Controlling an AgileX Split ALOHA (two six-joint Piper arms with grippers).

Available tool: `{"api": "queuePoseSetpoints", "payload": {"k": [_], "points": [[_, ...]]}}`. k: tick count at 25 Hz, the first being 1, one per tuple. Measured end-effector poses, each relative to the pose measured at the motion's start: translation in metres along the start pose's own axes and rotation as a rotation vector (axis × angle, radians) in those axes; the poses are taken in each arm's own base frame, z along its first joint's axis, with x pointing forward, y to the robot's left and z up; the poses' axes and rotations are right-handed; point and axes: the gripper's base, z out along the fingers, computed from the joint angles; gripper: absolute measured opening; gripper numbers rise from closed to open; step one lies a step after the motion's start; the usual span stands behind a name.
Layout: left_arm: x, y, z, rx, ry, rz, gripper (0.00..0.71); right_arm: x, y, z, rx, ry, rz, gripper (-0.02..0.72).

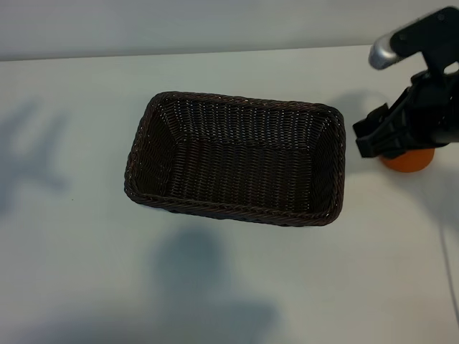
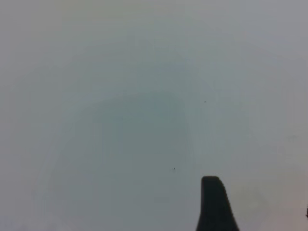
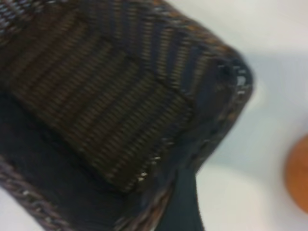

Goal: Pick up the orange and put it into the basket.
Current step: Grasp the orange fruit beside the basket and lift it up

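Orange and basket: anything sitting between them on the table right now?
Nothing on the table there. In the exterior view the right claw hangs over that gap, partly covering the orange, beside the basket.

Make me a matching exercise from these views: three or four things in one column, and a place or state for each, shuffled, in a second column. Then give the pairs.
Things:
1. orange
2. basket
3. right claw
4. table

Places or states:
A. woven, dark brown, nothing in it
B. pale surface under everything
C. on the table to the right of the basket, partly covered by the arm
D. open, above the orange at the right edge of the exterior view

Pairs: 1-C, 2-A, 3-D, 4-B
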Motion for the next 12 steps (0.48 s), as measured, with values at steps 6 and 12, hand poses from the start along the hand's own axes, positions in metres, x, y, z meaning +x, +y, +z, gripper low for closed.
{"api": "queuePoseSetpoints", "payload": {"k": [6,12], "points": [[0.0004,-0.0011,0.0000,0.012,0.004,-0.004,0.479,0.0012,-0.0011,-0.0017,0.011,0.039,-0.011,0.594],[0.0008,-0.0026,0.0000,0.029,0.009,-0.004,0.479,0.0013,-0.0008,-0.0017,0.008,0.040,-0.006,0.594]]}}
